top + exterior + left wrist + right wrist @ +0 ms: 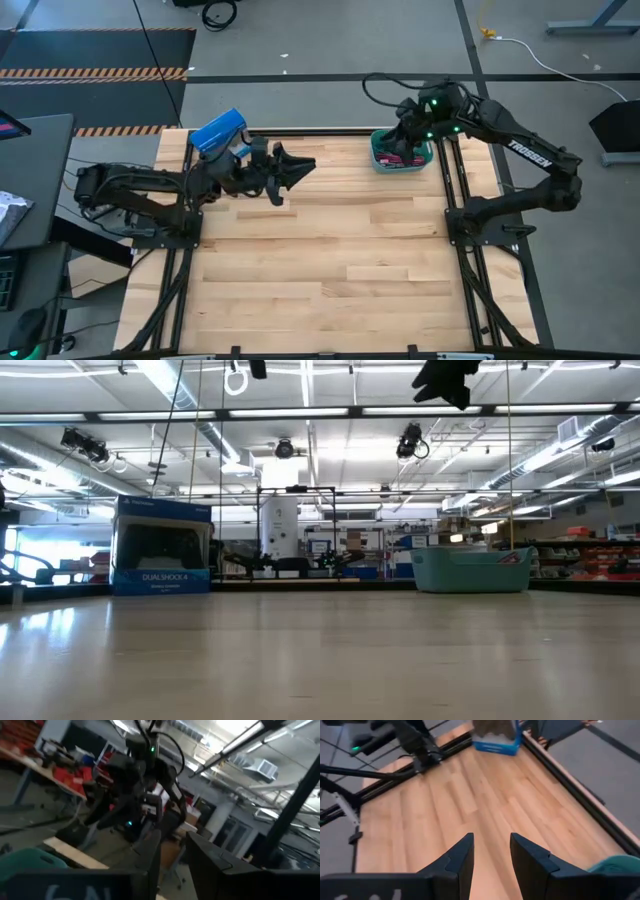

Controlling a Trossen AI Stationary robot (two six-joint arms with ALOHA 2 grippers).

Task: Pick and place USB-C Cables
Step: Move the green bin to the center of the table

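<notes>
The teal plastic bin [378, 150] stands at the table's far right; it also shows in the low view [470, 570]. Small bundled cables [402, 158], maroon among them, lie inside it. My right gripper [400, 135] hovers high above the bin, open and empty, its fingers [491, 837] pointing toward the table's left. My left gripper [300, 172] hangs above the far-left part of the table near the blue box [218, 130], open and empty [172, 835], facing the right arm. No cable shows on the bare table top.
The blue box stands upright at the table's far-left corner [160, 545]. Black frame rails [455, 260] run along the table's sides. The wooden table top [330, 270] stretches from the middle to the near edge.
</notes>
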